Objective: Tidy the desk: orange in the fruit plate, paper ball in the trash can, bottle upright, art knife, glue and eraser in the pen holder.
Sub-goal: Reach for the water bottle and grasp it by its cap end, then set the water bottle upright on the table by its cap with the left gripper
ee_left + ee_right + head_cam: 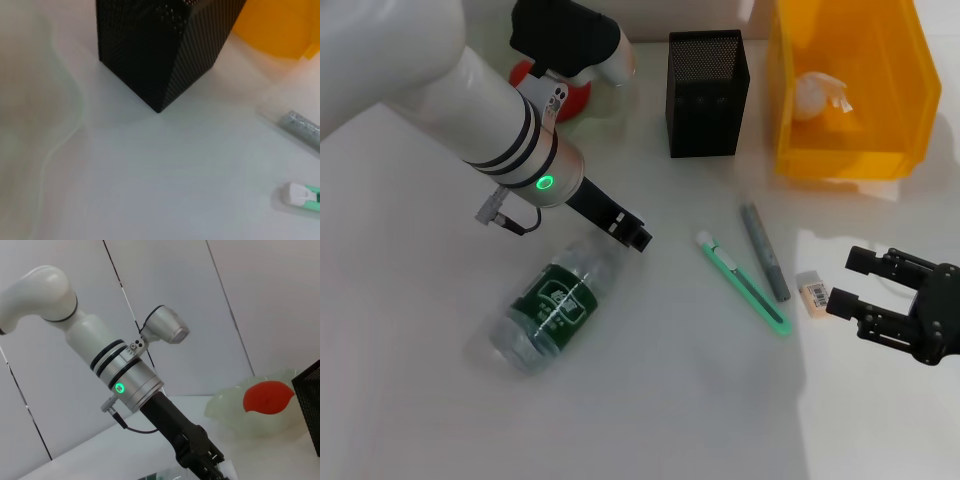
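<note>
The clear bottle [555, 305] with a green label lies on its side left of centre. My left gripper [628, 230] sits at its cap end; contact is unclear. The orange [267, 396] rests in the translucent fruit plate [230, 407], half hidden behind my left arm in the head view. In the yellow trash can [850, 150] lies the paper ball [820, 92]. The black mesh pen holder [708, 92] stands at the back. The green art knife [745, 283], grey glue [765, 252] and eraser [812, 294] lie on the table. My right gripper [855, 282] is open just right of the eraser.
The left arm's white forearm [470, 100] slants across the back left, over the plate. Pen holder and trash can stand close together at the back. The left wrist view shows the pen holder [160, 50], the glue's end [302, 127] and the knife's tip [300, 194].
</note>
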`<state>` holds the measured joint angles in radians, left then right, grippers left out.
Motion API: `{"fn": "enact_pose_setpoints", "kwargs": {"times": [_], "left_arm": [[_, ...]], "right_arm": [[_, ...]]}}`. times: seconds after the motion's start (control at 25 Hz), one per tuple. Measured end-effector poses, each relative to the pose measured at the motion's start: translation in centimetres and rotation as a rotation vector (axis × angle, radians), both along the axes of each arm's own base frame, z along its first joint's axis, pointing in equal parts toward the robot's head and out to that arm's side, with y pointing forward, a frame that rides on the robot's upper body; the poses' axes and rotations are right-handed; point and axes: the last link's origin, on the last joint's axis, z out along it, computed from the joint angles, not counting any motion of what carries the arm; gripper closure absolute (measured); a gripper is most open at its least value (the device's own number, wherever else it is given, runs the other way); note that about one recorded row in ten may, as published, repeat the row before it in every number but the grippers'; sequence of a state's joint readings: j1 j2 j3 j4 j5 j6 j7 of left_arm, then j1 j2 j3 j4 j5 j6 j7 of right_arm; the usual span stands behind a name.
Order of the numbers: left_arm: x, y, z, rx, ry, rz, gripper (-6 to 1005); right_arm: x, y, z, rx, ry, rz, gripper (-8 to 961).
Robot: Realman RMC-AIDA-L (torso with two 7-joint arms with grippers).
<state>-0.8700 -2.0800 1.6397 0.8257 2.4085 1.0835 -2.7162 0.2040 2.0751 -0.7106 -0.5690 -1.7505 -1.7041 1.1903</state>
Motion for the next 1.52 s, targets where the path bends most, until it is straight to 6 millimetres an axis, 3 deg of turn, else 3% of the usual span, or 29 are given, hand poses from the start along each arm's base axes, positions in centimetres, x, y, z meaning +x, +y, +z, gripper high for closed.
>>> {"fn": "enact_pose_setpoints", "kwargs": {"times": [0.44, 0.76, 0.96, 1.16, 1.36, 1.52], "left_arm": [[1.1, -0.9, 0.6, -0.023, -0.025, -0.092, 550], [2.3, -2.7, 5.0, -0.015, -0.279, -0.185, 550], [0.7, -3.4, 8.1, 0.017, -0.496, -0.269, 550], [-1.7, -4.2, 11.3, 0.176, -0.673, -0.347, 549], [-3.3, -4.8, 12.3, 0.27, -0.786, -0.39, 549], [-4.9, -5.3, 12.0, 0.33, -0.872, -0.424, 549]], "right_arm": [[0.0, -0.1, 0.1, 0.003, 0.005, 0.0, 230], [0.0, -0.2, -0.3, -0.009, 0.021, -0.009, 230], [-0.1, -0.1, -0.3, -0.009, 0.022, -0.006, 230], [-0.1, -0.1, -0.3, -0.01, 0.023, -0.005, 231], [-0.2, 0.0, -0.3, -0.008, 0.026, -0.003, 231], [-0.4, 0.2, -0.4, -0.009, 0.033, 0.0, 231]]}}
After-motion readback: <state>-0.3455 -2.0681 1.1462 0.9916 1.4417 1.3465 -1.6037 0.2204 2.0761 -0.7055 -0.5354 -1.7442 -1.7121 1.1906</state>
